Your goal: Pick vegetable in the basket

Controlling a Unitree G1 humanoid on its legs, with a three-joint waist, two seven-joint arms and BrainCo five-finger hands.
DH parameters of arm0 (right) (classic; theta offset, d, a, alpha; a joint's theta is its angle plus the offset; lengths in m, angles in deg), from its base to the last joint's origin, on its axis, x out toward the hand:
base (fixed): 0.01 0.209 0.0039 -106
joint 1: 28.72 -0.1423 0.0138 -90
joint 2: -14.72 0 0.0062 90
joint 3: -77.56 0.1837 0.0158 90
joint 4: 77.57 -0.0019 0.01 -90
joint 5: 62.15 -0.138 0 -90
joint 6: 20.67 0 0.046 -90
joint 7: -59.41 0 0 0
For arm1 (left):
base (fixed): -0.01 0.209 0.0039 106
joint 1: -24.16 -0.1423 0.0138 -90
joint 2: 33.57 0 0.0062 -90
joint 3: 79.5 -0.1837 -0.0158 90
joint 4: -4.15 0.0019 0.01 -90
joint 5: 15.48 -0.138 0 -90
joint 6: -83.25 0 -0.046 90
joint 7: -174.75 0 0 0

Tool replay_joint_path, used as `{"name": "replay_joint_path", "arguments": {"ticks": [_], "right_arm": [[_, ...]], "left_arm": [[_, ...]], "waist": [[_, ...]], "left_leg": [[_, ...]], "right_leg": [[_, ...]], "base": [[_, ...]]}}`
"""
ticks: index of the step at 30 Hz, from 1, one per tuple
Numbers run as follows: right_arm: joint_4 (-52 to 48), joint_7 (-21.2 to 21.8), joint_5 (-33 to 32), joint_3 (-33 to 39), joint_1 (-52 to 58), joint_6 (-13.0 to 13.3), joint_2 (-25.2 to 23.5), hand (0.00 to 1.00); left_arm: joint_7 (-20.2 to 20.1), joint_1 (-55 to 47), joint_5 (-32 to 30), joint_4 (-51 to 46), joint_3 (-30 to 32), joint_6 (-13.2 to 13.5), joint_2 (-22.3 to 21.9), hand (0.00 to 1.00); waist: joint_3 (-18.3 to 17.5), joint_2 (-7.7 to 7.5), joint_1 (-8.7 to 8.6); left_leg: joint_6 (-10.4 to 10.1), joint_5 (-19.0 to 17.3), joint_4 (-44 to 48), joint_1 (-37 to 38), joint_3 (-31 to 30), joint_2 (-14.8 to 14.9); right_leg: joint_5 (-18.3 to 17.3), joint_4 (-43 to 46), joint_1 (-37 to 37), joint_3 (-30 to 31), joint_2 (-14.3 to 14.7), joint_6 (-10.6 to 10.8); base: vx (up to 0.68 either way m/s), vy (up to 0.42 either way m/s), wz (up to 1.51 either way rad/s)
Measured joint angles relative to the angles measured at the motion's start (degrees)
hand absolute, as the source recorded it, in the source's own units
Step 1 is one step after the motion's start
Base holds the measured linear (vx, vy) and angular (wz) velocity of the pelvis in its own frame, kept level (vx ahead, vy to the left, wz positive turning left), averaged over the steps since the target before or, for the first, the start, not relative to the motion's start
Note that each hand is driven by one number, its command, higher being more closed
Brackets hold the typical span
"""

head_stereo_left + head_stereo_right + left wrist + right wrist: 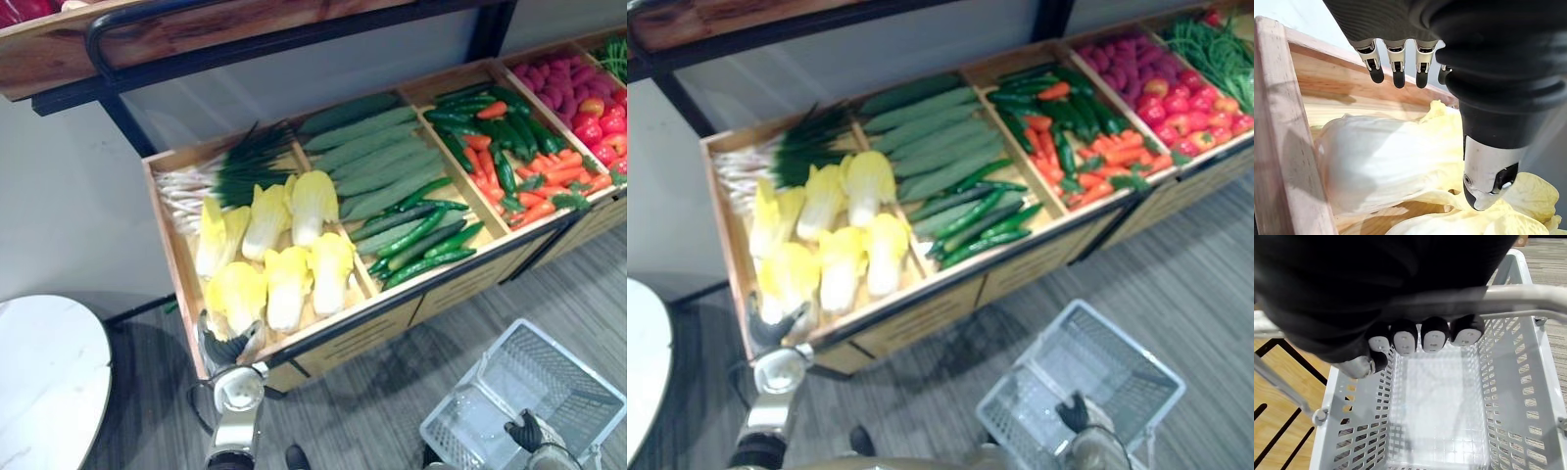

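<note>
Several yellow-white cabbages (266, 257) lie in the leftmost bin of a wooden display crate (174, 257). My left hand (225, 347) hovers open just over the front-left cabbage (1381, 161), its fingers (1396, 73) straight above the leaves and the thumb apart beside it, not closed on it. At the lower right, my right hand (530, 431) is curled round the grey handle (1530, 293) of a white plastic basket (563, 387), which hangs empty over the floor, its mesh bottom (1432, 411) bare.
Green onions (230, 168) lie behind the cabbages. The bins to the right hold long green gourds (367, 157), cucumbers (421, 235), carrots with green peppers (524, 171) and red and purple produce (588, 108). A wooden shelf (147, 39) overhangs the crate. A white round table (49, 377) stands at left.
</note>
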Motion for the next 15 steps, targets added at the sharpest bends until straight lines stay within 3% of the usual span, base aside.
{"name": "replay_joint_path", "arguments": {"ticks": [8,15], "right_arm": [[1.8,-1.5,0.0,-1.6,-2.0,0.6,-0.2,1.0],[4.1,-2.3,0.0,-1.5,-3.8,0.7,-0.2,1.0]], "left_arm": [[0.8,1.8,0.0,5.4,-0.2,-1.4,1.8,0.0],[2.9,4.8,-1.2,12.3,2.6,-2.5,2.3,0.0]], "waist": [[0.7,-1.05,-0.28],[1.3,-0.92,-0.39]], "left_leg": [[-0.7,-0.7,0.0,0.0,1.4,0.0],[-0.9,-0.9,0.0,0.1,2.7,0.0]], "right_leg": [[0.6,-0.4,-1.3,1.7,0.1,0.1],[0.8,-0.8,-2.2,3.2,0.2,0.1]], "base": [[-0.02,0.002,-0.09],[0.02,-0.01,-0.11]]}}
